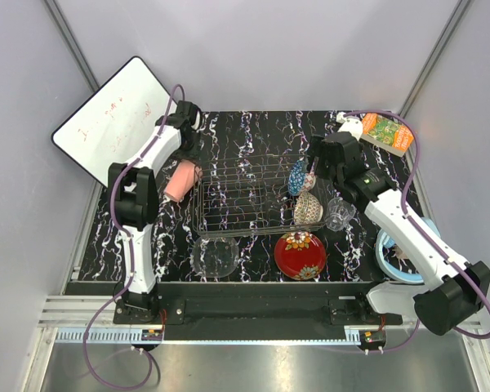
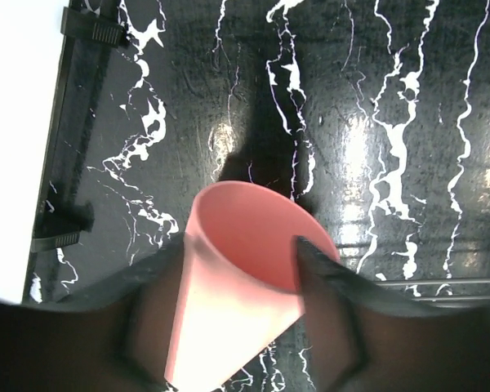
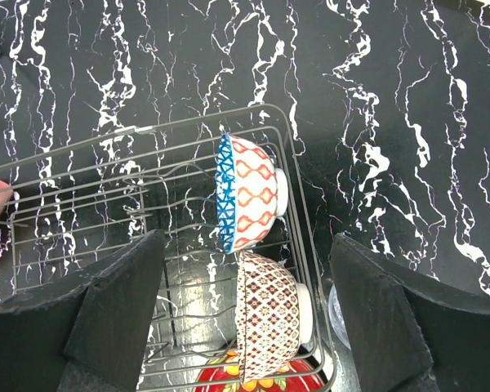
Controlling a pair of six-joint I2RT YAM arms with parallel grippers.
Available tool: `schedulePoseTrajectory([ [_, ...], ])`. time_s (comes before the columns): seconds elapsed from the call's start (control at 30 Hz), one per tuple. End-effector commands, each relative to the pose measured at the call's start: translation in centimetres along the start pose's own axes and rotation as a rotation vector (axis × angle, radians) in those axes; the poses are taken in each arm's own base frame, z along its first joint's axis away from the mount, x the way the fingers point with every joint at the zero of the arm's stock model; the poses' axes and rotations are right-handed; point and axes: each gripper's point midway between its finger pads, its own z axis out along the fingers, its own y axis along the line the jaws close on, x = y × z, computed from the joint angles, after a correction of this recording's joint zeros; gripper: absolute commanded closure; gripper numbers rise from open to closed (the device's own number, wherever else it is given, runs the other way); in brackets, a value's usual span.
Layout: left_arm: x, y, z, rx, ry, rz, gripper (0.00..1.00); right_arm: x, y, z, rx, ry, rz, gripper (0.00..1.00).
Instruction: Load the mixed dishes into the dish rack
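Top external view: only the blue patterned bowl point(image 1: 297, 177) and beige patterned bowl point(image 1: 307, 209) are stood in the dish rack point(image 1: 229, 230). Not yet loaded, towards the tabletop's point(image 1: 253, 122) near edge: clear glass bowl point(image 1: 214, 256), red floral plate point(image 1: 300, 254), small clear glass point(image 1: 339, 214). The pink plastic cup point(image 1: 181, 181), beside the rack's left end, is being closed on by the down-reaching left claw point(image 2: 241, 245). The right claw point(image 3: 247, 241) is spread above the bowls.
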Motion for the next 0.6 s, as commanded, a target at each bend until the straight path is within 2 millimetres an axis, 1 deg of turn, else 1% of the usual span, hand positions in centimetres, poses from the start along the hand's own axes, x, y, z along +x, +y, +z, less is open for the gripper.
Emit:
schedulePoseTrajectory([
  [0.0, -0.3, 0.1, -1.7, -0.003, -0.026, 0.023, 0.58, -2.3, -0.7, -1.4, 0.022, -0.068, 0.021, 0.11],
  [0.03, -0.4, 0.2, -1.8, -0.005, -0.031, 0.023, 0.60, -2.3, -0.7, -1.4, 0.023, -0.070, 0.022, 0.11],
  [0.13, -0.2, 0.4, -1.8, -0.016, -0.025, 0.027, 0.63, -2.2, -0.8, -1.3, 0.029, -0.068, 0.022, 0.11],
  [0.17, -0.2, 0.4, -1.8, -0.017, -0.026, 0.030, 0.67, -2.2, -0.7, -1.3, 0.028, -0.067, 0.022, 0.11],
  [0.2, -0.2, 0.5, -1.8, -0.016, -0.024, 0.029, 0.75, -2.2, -0.7, -1.3, 0.029, -0.069, 0.021, 0.11],
  [0.27, -0.3, 0.4, -1.8, -0.014, -0.027, 0.032, 0.86, -2.3, -0.9, -1.3, 0.036, -0.072, 0.020, 0.10],
  [0.3, -0.3, 0.4, -1.8, -0.015, -0.026, 0.033, 0.95, -2.2, -0.9, -1.3, 0.036, -0.072, 0.020, 0.10],
  [0.33, -0.2, 0.4, -1.8, -0.017, -0.020, 0.036, 0.99, -2.2, -1.0, -1.2, 0.039, -0.070, 0.019, 0.10],
  [0.43, -0.9, 0.6, -2.4, -0.017, -0.031, 0.035, 1.00, -1.9, -1.0, -1.0, 0.042, -0.064, 0.018, 0.10],
  [0.47, -1.3, 0.6, -2.8, -0.018, -0.042, 0.035, 1.00, -1.9, -1.0, -1.0, 0.044, -0.065, 0.020, 0.10],
  [0.57, -1.8, 0.9, -3.9, -0.021, -0.059, 0.038, 1.00, -2.0, -1.0, -0.9, 0.047, -0.066, 0.021, 0.10],
])
